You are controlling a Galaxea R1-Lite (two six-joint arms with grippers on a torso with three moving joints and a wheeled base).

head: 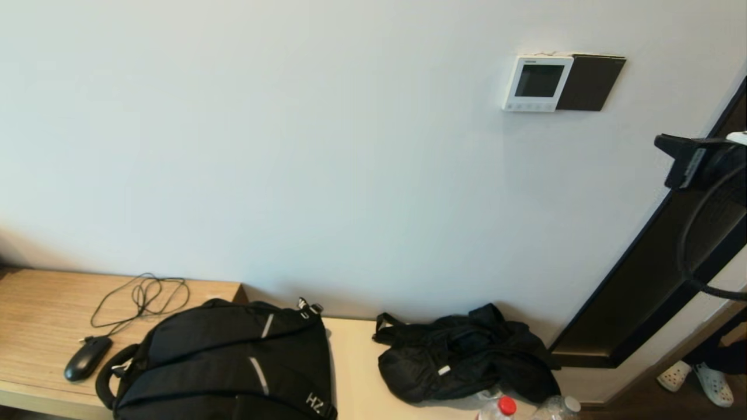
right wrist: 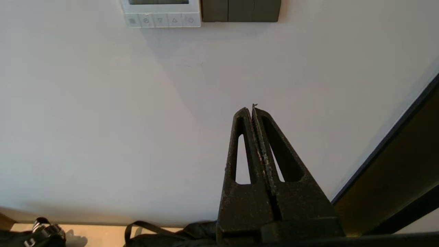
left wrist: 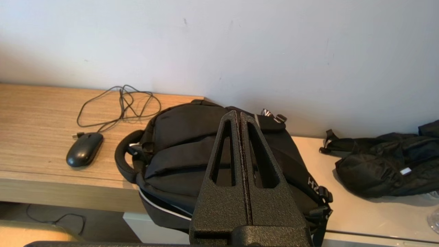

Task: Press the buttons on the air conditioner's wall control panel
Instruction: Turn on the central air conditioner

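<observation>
Wall control panel [head: 537, 83]: white, screen dark, mounted high on the wall right of centre in the head view. Dark brown plate [head: 589, 82] butts against its right edge. Buttons [right wrist: 160, 20] run in a row along the panel's lower edge; five visible in the right wrist view, with small symbols.

Right gripper [right wrist: 252, 109]: fingers closed flat against each other, nothing held. Tip points at bare wall, below the panel and off to its right, well apart from the buttons. No contact with the panel.

Left gripper [left wrist: 238, 115]: fingers also pressed together, empty, hanging over the black backpack [head: 224, 361] on the wooden desk [head: 41, 309].

Also on the desk: black wired mouse [head: 87, 357]. Crumpled black bag [head: 464, 353] on the pale surface right of the backpack.
</observation>
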